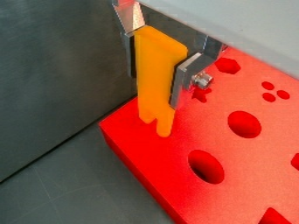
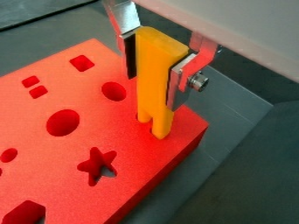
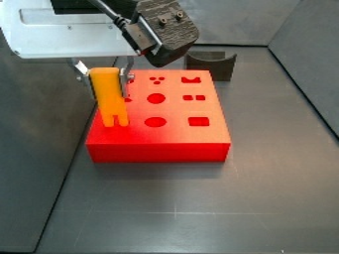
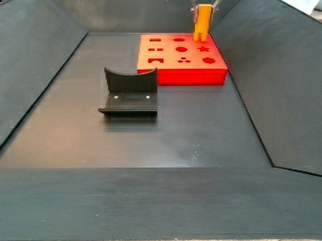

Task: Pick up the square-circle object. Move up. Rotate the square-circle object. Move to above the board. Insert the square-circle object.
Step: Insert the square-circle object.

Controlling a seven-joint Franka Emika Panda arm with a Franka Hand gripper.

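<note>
Wrist views: gripper (image 1: 160,63) clamps square-circle object (image 1: 156,83) (prongs down) over board (image 1: 222,166).

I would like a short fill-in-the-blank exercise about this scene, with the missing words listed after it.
1. The gripper holds the square-circle object upright, with its two prongs pointing ____.
2. The object is over a ____ of the red board, not over its middle.
3. The star-shaped hole in the board is ____.
4. The dark grey holder stands on the floor, ____ from the board.

Missing words: down; corner; empty; apart
</note>
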